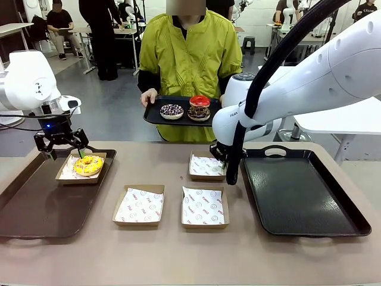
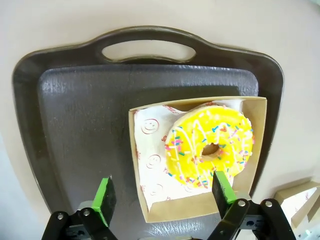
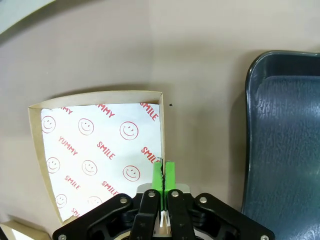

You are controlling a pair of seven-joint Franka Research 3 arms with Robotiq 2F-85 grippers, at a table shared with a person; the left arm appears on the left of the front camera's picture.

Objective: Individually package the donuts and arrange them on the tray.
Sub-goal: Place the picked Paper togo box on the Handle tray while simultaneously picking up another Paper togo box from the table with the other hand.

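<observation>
The left tool point(image 2: 163, 192) hangs spread wide over the yellow donut point(image 1: 88, 164), which lies in a cardboard box point(image 2: 200, 202) on the brown tray point(image 1: 36, 202) at the table's left. The right tool point(image 3: 164, 175) is pinched on the wall of the far middle box point(image 3: 95, 94), whose paper point(image 3: 100, 150) reads "SMILE" and "YUMMY" in red. Across the table, a person holds a black tray point(image 1: 156, 117) carrying a red donut point(image 1: 199, 100) and two chocolate donuts point(image 1: 171, 111).

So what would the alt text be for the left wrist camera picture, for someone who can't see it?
A yellow-iced donut with coloured sprinkles sits in a shallow, paper-lined cardboard box on a dark tray. The left gripper stands open at the bottom of the picture, showing its green pads.
</observation>
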